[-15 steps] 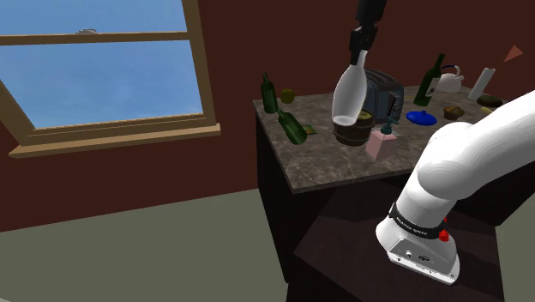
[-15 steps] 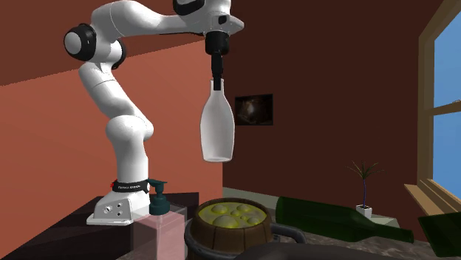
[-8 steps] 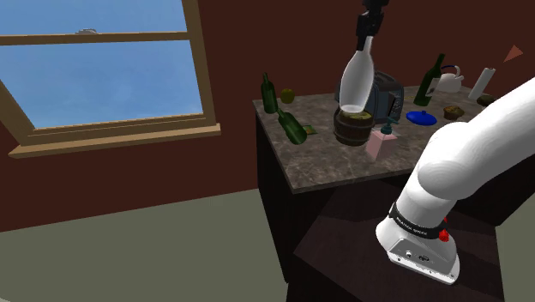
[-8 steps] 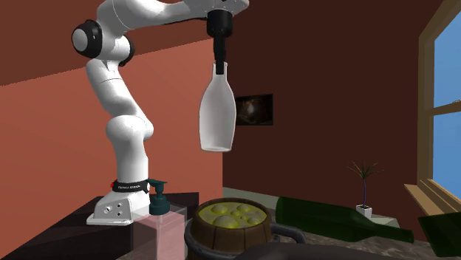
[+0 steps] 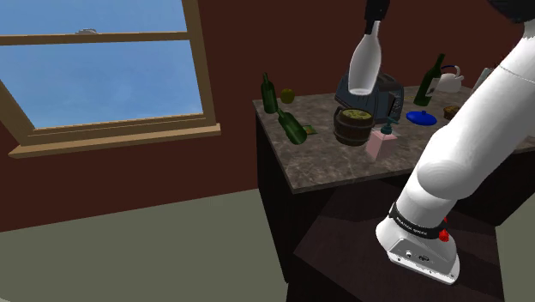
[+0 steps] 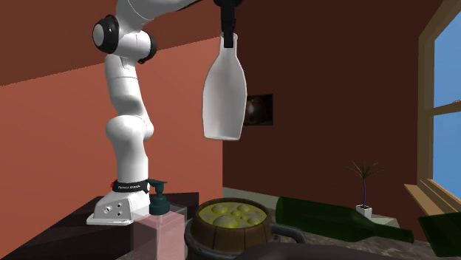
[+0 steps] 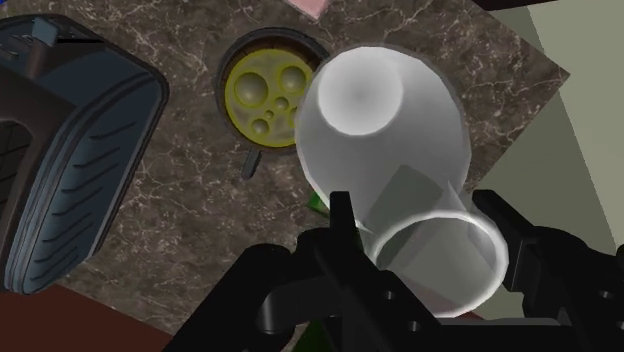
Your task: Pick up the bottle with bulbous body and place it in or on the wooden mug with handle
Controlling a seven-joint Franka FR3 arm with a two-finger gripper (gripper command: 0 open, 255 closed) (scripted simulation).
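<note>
One bottle (image 6: 224,96) is hanging high over the desk (image 5: 343,172), and the gripper (image 6: 229,28) is pinching it by the narrow neck, fingers (image 7: 340,222) clamping either side just under the lip. It is dangling well above the mug (image 5: 352,126), nowhere near touching.

Neck is pointing up, fat base is pointing down, so the long axis is running close to vertical. From the shoulder view it is leaning a touch, base drifting toward that view's left. From the wrist view the round base is sitting beside the mug's mouth and only overlapping its rim, so I'd say it is not lining up dead centre yet.

Handling-wise, this one is looking smooth, stiff and see-through, glass by the look of it, so I'm judging it slippery and breakable. Most of the weight is sitting low in that bulb, far below the grip, so any quick move is likely asking for a swing. The neck is looking like the right hold: the body is too wide.

Yellowish round lumps are filling the mug, so the bottle is probably going on top, not inside. The toaster (image 7: 70,170) is crowding close beside the mug.
</note>
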